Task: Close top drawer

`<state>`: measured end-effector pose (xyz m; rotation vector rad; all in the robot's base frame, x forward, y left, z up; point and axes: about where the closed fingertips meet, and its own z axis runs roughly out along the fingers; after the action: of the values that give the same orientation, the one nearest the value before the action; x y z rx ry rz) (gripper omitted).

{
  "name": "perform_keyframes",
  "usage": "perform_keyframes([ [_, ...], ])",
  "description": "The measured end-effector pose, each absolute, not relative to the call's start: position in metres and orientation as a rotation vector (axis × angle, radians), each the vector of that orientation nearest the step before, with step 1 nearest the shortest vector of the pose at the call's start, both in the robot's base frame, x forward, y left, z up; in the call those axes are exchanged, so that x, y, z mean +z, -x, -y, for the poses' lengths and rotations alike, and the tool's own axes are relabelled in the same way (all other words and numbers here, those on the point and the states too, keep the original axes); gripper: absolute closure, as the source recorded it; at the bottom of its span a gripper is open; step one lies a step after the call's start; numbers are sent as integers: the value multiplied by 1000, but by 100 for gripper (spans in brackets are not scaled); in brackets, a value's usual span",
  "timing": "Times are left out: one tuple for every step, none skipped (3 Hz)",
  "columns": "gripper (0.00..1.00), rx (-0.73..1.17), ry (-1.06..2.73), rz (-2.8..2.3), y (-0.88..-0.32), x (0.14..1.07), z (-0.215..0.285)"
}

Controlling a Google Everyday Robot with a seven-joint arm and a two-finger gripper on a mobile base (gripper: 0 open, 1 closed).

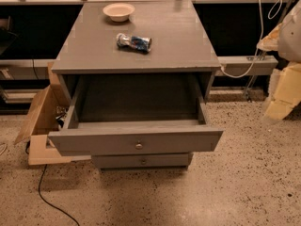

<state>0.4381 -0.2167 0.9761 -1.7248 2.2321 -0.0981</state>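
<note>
Top drawer (135,140): pulled well out of the grey cabinet (164,51), its long flat front toward the camera, at 6 o'clock from the cabinet top. One small round knob (138,145) sits at the centre of the front. The inside is dark, and nothing can be made out in it.

Lower drawer front (141,161): shows only as a narrow strip under the open drawer, which overhangs and hides the rest of the cabinet below.

Right gripper: in view at the right edge, wide open.

On the cabinet top, a pale bowl (118,12) stands at 12 o'clock near the back edge. A crumpled blue-and-white can or wrapper (134,42) lies on its side near the middle, apart from the bowl; which of the two it is cannot be told.

At 9 o'clock, an open cardboard box (40,112) leans beside the cabinet, partly hidden by it. A black cable (51,201) runs over the speckled floor (235,187) at 7 o'clock.

At 2 o'clock, a white cable (260,32) hangs down to a grey rail (244,65). A pale yellow-and-white shape (284,79) at 3 o'clock is cut off by the frame edge and is the right gripper.
</note>
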Motion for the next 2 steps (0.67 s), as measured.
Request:
perform_keyframes([
  [0, -100, 1718, -2229, -438, 976, 216],
  [0, -11, 1687, -2244, -441, 946, 209],
])
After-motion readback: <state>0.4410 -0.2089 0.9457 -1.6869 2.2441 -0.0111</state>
